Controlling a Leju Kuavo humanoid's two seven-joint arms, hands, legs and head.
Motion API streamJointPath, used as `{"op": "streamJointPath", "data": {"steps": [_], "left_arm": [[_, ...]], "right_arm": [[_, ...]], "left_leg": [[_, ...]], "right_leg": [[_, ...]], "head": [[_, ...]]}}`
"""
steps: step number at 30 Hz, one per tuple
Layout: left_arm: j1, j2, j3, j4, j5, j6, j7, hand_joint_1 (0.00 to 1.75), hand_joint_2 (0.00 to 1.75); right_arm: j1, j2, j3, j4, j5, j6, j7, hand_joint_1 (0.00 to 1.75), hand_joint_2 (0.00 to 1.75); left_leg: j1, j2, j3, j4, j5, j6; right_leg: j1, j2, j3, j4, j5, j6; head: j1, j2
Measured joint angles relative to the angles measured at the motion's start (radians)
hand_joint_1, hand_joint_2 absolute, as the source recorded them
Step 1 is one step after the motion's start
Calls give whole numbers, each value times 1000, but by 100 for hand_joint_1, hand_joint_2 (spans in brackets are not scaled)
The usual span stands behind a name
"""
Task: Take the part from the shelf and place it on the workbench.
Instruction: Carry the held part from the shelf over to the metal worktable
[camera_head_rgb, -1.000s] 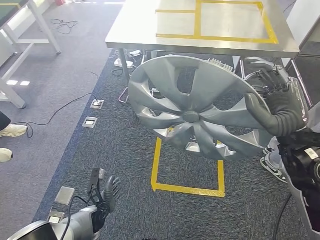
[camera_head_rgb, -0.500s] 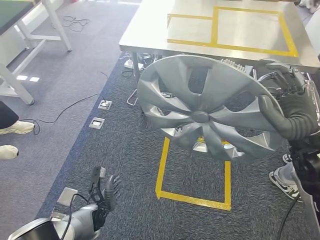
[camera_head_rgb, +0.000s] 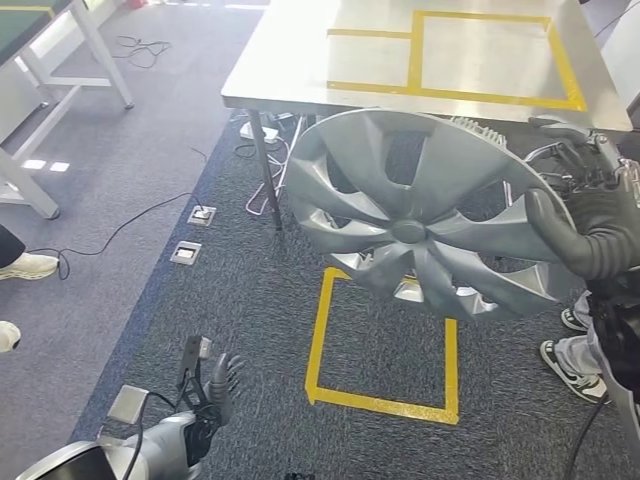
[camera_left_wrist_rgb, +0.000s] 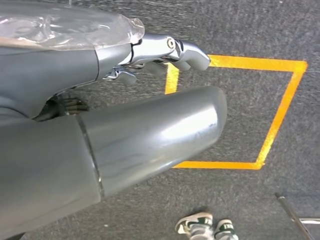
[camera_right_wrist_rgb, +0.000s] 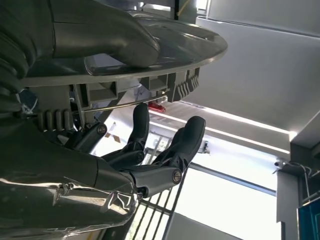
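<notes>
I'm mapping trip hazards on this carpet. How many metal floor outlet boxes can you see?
3: one near the table leg, one just nearer along the carpet seam, one by the left hand. Others may be hidden.

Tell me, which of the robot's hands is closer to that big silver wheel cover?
The right hand: it grips the wheel cover at its rim, holding it up in front of the workbench. The left hand hangs low over the carpet, well apart from it and holding nothing.
</notes>
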Motion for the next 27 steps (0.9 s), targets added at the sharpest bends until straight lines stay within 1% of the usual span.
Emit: {"op": "streamJointPath", "data": {"steps": [1,2,4,5,6,7,8,9,10,11,12,13,14,15,16,17,18,19,20,21,22,24,25,26,27], "left_arm": [[-1,0,0,0,-2,0,0,0,0],[-1,-1,0,0,-3,0,0,0,0],[0,-3,0,0,-6,0,0,0,0],[0,-4,0,0,-7,0,0,0,0],[0,-5,0,0,-8,0,0,0,0],[0,-5,0,0,-8,0,0,0,0],[1,-6,0,0,-9,0,0,0,0],[1,-7,-1,0,-9,0,0,0,0],[2,-8,-1,0,-10,0,-1,0,0],[4,-9,-1,0,-11,0,-1,0,0],[6,-10,-1,0,-12,0,-1,0,0],[8,-11,-1,0,-12,0,-1,0,0],[9,-12,-1,0,-13,0,-1,0,0],[8,-13,-1,0,-13,0,-1,0,0],[8,-14,-2,0,-13,0,-2,0,0],[7,-15,-3,0,-13,0,-2,0,0],[7,-16,-5,0,-14,0,-2,0,0],[7,-16,-7,0,-14,0,-2,0,0],[6,-16,-11,0,-14,0,-3,0,0],[5,-16,-13,0,-14,0,-3,0,0],[4,-15,-15,0,-13,0,-3,0,0],[5,-13,-17,0,-8,0,-3,0,0],[6,-11,-17,0,-3,1,-2,0,0],[7,-8,-17,0,1,0,-1,0,0],[7,-5,-18,0,6,0,-1,0,0]], "right_arm": [[1,-1,-2,-5,0,-2,2,175,175],[1,-2,-5,-9,1,-3,3,175,175],[4,-4,-11,-18,2,-5,5,175,175],[7,-7,-14,-23,3,-6,6,175,175],[11,-10,-16,-29,4,-8,8,175,175],[14,-12,-19,-34,5,-9,10,175,175],[16,-15,-21,-39,6,-10,13,175,175],[18,-17,-23,-43,6,-12,16,175,175],[20,-19,-24,-47,6,-15,20,175,175],[23,-21,-26,-51,6,-17,25,175,175],[27,-24,-28,-55,6,-19,30,175,175],[30,-27,-29,-59,6,-21,33,175,175],[32,-30,-31,-63,6,-23,36,175,175],[32,-33,-33,-68,5,-24,38,175,175],[32,-35,-35,-73,4,-25,39,175,175],[32,-36,-37,-78,3,-26,39,175,175],[32,-37,-38,-83,3,-27,40,175,175],[33,-37,-38,-86,3,-27,41,175,175],[33,-38,-39,-90,3,-28,41,175,175],[32,-39,-40,-93,3,-29,43,175,175],[31,-39,-41,-95,2,-30,44,175,175],[30,-41,-41,-98,1,-34,46,175,175],[30,-41,-40,-98,0,-36,45,175,175],[30,-41,-39,-98,-1,-38,43,175,175],[30,-41,-38,-98,-1,-39,39,175,175]], "left_leg": [[-2,1,22,-49,17,3],[-4,1,33,-71,18,7],[-8,-3,38,-73,9,18],[-9,-4,42,-75,7,25],[-8,-4,48,-78,4,32],[-6,-5,55,-80,1,39],[-6,-5,61,-81,-3,44],[-7,-5,66,-81,-8,49],[-9,-6,70,-81,-12,51],[-10,-8,76,-80,-17,51],[-11,-10,84,-80,-23,51],[-11,-13,93,-80,-30,50],[-12,-15,104,-80,-37,48],[-13,-17,112,-79,-44,45],[-15,-19,116,-78,-48,41],[-15,-19,117,-79,-52,36],[-16,-20,115,-79,-54,31],[-16,-19,115,-78,-58,25],[-16,-17,111,-67,-66,20],[-16,-16,96,-35,-82,15],[-14,-14,68,20,-105,10],[-9,-10,-20,168,-152,3],[-6,-9,-55,207,-147,0],[-3,-7,-67,200,-119,-1],[-1,-6,-56,147,-72,-1]], "right_leg": [[1,0,4,0,-6,5],[2,1,6,0,-11,11],[1,0,9,-2,-18,23],[-1,-1,7,6,-25,28],[-3,-2,-1,28,-39,32],[-4,-3,-21,73,-61,36],[-5,-3,-54,140,-89,38],[-5,-3,-95,218,-118,40],[-5,-3,-135,286,-137,41],[-5,-3,-165,326,-139,41],[-5,-3,-174,323,-118,40],[-4,-3,-162,277,-78,37],[-3,-2,-136,202,-25,32],[0,-1,-102,123,15,26],[4,-1,-75,62,38,20],[7,0,-58,26,46,15],[8,1,-48,10,40,11],[5,1,-43,4,37,8],[2,1,-37,-1,36,4],[-1,0,-31,-7,35,0],[-2,-1,-24,-10,32,-4],[-2,-2,-17,-11,25,-9],[-1,-2,-11,-11,19,-9],[-2,-2,-2,-11,11,-8],[-2,-2,9,-11,2,-5]], "head": [[0,0],[1,0],[3,0],[5,0],[7,0],[9,0],[13,0],[15,0],[15,0],[15,0],[16,0],[16,0],[16,0],[17,0],[19,0],[20,0],[20,0],[20,0],[18,0],[15,0],[13,0],[10,0],[8,0],[7,0],[5,0]]}}
